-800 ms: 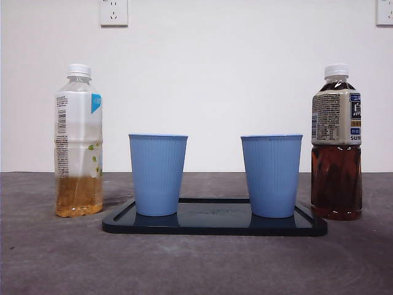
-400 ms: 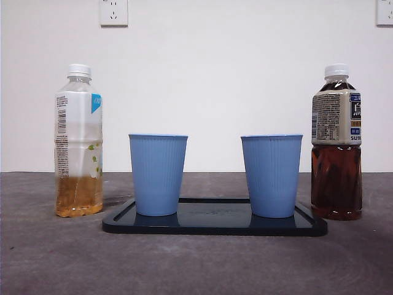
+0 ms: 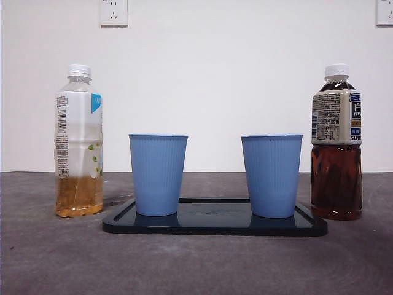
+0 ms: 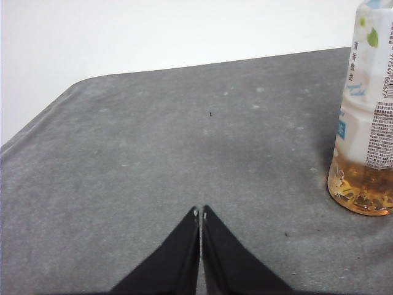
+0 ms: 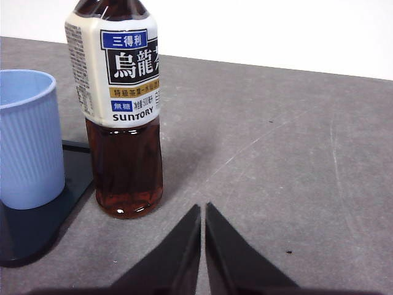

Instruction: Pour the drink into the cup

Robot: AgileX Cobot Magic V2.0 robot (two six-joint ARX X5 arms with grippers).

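Note:
Two blue ribbed cups stand on a dark tray (image 3: 215,226): the left cup (image 3: 158,174) and the right cup (image 3: 271,175). A capped bottle with a little amber drink (image 3: 78,141) stands left of the tray. Right of the tray stands a capped dark tea bottle (image 3: 336,142). My left gripper (image 4: 200,212) is shut, low over bare table, with the amber bottle (image 4: 367,110) off to one side. Shut too, my right gripper (image 5: 202,209) sits just short of the tea bottle (image 5: 121,104), with one cup (image 5: 27,138) beside it. Neither gripper shows in the front view.
A grey table (image 3: 196,264) runs to a white wall with two sockets (image 3: 113,12) high up. In the left wrist view the table's rounded corner (image 4: 73,86) is at the far left.

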